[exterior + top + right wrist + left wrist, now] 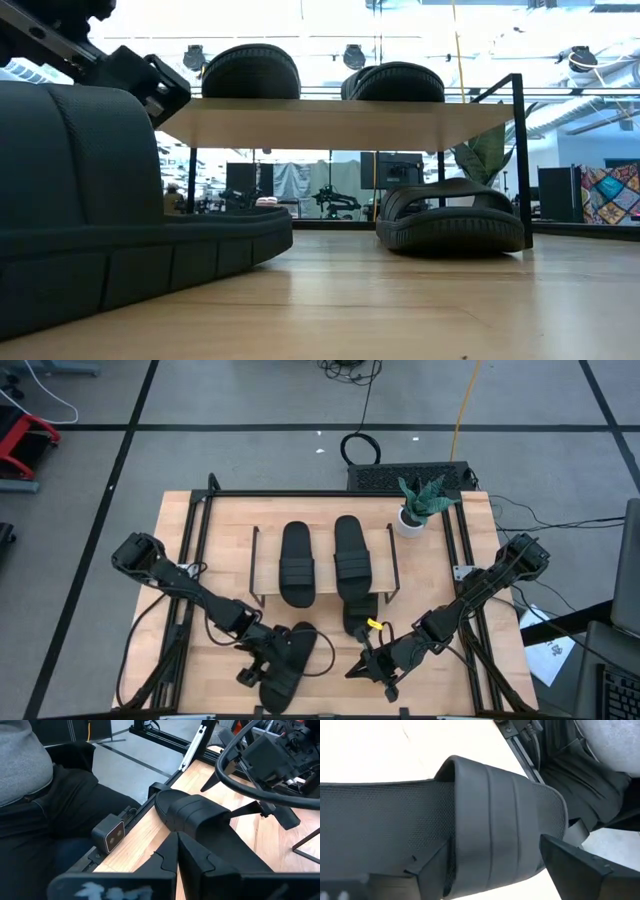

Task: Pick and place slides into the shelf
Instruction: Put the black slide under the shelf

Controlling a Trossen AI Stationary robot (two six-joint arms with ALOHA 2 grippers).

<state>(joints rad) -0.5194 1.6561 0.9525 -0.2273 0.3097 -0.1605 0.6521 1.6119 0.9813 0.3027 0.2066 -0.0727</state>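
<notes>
i see the desk (420, 560) filling the middle of the high view, its wooden top framed in black. the shelf (320, 550) sits at centre, two slides (297, 563) lying side by side on its top board. a third slide (355, 615) lies under the shelf at lower centre, on the desk. the fourth slide (290, 660) lies at lower left of centre, and my left hand (262, 658) has its fingers open on either side of the ribbed strap; i think they are not pressing it. my right hand (375, 660) is shut, empty, at lower right of centre. a small potted plant (418, 505) stands at the upper right.
</notes>
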